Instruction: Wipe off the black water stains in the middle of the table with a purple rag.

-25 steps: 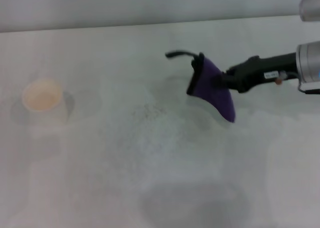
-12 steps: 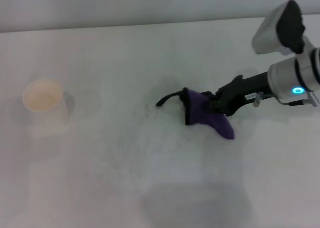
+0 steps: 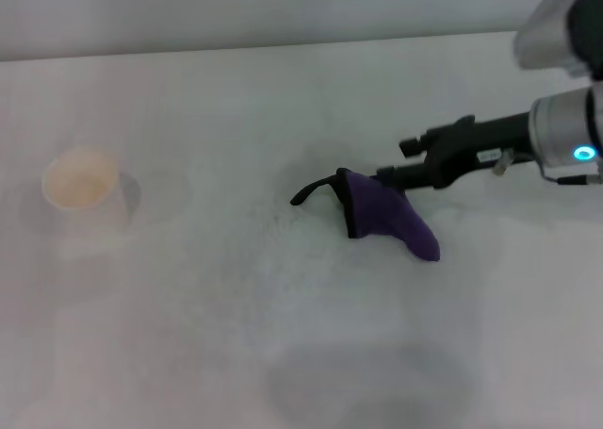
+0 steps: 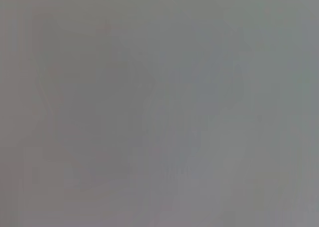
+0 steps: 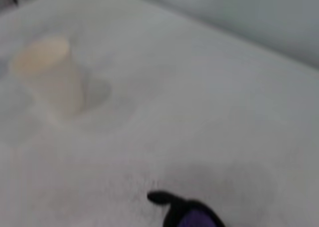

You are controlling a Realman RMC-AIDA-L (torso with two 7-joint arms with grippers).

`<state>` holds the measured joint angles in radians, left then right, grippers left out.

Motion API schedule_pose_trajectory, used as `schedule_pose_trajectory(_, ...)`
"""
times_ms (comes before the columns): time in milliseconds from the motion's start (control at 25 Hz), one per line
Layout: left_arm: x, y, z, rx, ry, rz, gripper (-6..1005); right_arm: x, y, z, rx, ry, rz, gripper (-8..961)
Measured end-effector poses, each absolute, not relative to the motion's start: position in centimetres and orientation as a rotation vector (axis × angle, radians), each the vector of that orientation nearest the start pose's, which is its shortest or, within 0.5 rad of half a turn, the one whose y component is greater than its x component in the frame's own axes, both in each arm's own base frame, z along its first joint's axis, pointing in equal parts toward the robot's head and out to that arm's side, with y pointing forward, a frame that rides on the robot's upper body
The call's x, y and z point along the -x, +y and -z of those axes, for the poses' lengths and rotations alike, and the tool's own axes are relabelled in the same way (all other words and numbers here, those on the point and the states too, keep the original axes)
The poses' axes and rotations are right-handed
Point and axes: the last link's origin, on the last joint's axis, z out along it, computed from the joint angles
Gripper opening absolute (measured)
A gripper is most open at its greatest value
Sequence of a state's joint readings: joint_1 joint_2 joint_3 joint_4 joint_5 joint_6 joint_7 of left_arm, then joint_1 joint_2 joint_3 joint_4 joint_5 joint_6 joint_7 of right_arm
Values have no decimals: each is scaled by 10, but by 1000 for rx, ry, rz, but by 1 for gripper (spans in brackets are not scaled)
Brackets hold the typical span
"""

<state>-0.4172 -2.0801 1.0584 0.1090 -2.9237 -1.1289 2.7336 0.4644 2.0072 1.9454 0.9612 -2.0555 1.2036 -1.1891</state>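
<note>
Head view: purple rag (image 3: 386, 219) lying on the table (image 3: 236, 335), bunched near the middle, black-edged end raised and facing the paper cup (image 3: 83, 193), thin black loop tail trailing off that end toward the cup. Pointed purple corner of the rag draped the opposite way, toward the near edge of the table. Right gripper (image 3: 396, 173) reaching in from the right, just beside the rag on its far side, black finger tips at the rag's upper edge; whether touching it or slightly apart, cannot tell. Fingers seen as two dark prongs, one higher and one lower, looking spread apart and not clamped on the cloth; rag looks let go. Grey wrist with a lit blue ring farther out from the rag, along the same arm. Paper cup upright, well apart from the rag on its left. No black dot to be made out on the white surface around the rag, only faint grey speckles between rag and cup. Left wrist view: nothing but a flat grey blur, no rag, no gripper, nothing to tell apart. Right wrist view: only a bit of the rag (image 5: 194, 218) at the frame's edge, purple with its black loop tail curling out, resting on the table (image 5: 209, 112); paper cup (image 5: 47, 75) upright and well beyond the rag; own fingers out of sight here.
</note>
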Motion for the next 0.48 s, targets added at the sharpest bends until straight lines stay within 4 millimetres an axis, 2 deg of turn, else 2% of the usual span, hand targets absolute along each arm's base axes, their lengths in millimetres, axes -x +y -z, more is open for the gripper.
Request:
schedule_pose_trajectory(40,371,328,-36,1348,-725,756,884,-257,363,-14,2596,854,-259,543)
schedule_pose_trajectory(80,371,328,-36,1348,-725,756,884,-257,363,-14,2596,854,-259,565)
schedule_pose_trajectory(240,370,329,-36,1350,-724,759,885,-257,359,-34,2512,821,-564,652)
schedule_pose_trajectory(480,371,329,-36,1349,-725,757,885,-274,352,-61,2210,748,-1031,799)
